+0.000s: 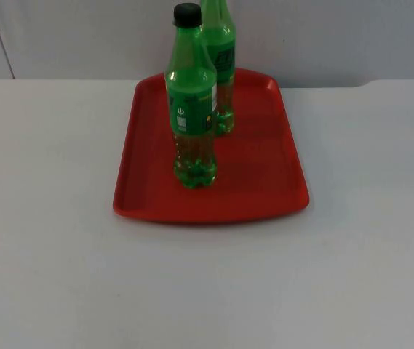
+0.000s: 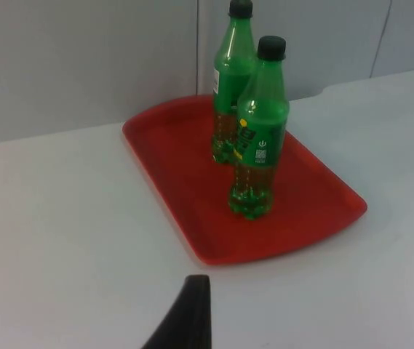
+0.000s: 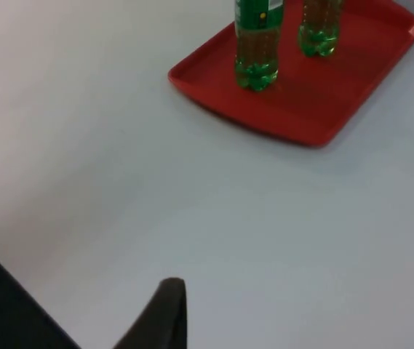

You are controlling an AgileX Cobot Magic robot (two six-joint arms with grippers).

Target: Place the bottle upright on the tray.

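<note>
White table top (image 1: pixel 207 291) stretches out bare in the foreground of the top view, and behind that open stretch sits the red tray (image 1: pixel 265 189), lying flat with its far end close to the grey partition wall (image 1: pixel 337 36). On the tray, two green bottles, both upright. The nearer bottle (image 1: pixel 190 102) stands left of the tray's middle, black cap on, green label round its body, a little clear green liquid showing at its base. Right behind it, the second bottle (image 1: pixel 221 58) stands toward the tray's far end, partly hidden by the nearer one in the top view; the two look just beside each other, though whether they touch cannot be told.

From the left wrist view both bottles stand clear of the tray's rim, with bare red floor on either side of them. The left gripper's fingertip (image 2: pixel 188 313) hangs over bare table, well apart from the tray, holding nothing; whether its fingers are apart or together cannot be told. Same story from the right wrist: the right gripper's fingertip (image 3: pixel 163 313) is over open table, well short of the tray's corner, with nothing between it and the tray.
</note>
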